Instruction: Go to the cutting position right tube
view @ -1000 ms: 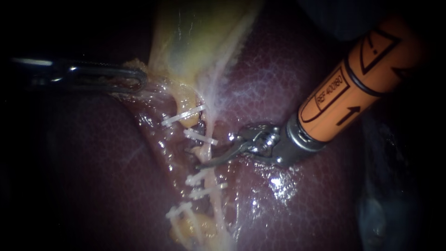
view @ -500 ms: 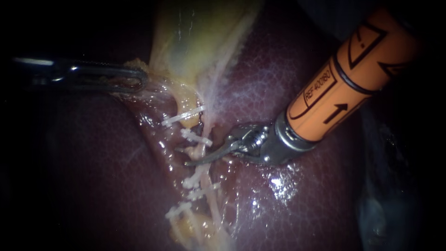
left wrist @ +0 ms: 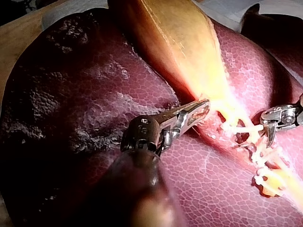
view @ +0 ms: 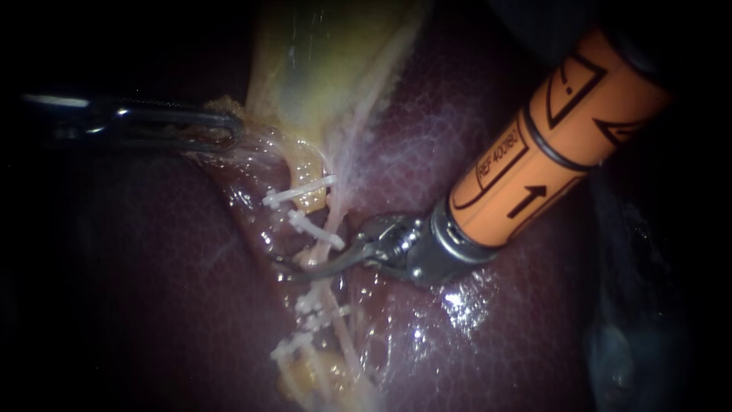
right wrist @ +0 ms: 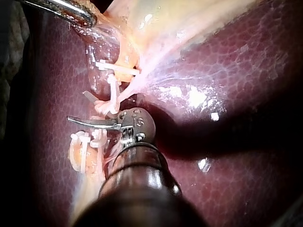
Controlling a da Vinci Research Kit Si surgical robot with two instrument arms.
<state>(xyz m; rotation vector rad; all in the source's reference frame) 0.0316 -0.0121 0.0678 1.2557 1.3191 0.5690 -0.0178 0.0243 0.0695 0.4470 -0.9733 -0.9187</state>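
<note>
While between clips (view: 314,230), right instrument (view: 305,268) across tube (view: 335,206).

Liver (view: 473,152) wet and glossy; clips (view: 299,191) matt white plastic (right instrument (view: 305,268): bright metal tip); gallbladder (view: 328,61) smooth.

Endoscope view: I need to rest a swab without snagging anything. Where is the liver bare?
Bare liver lies below the left instrument, left of the clips, and below the right instrument. Crowded: the clipped tubes between both instruments, under the gallbladder.
</note>
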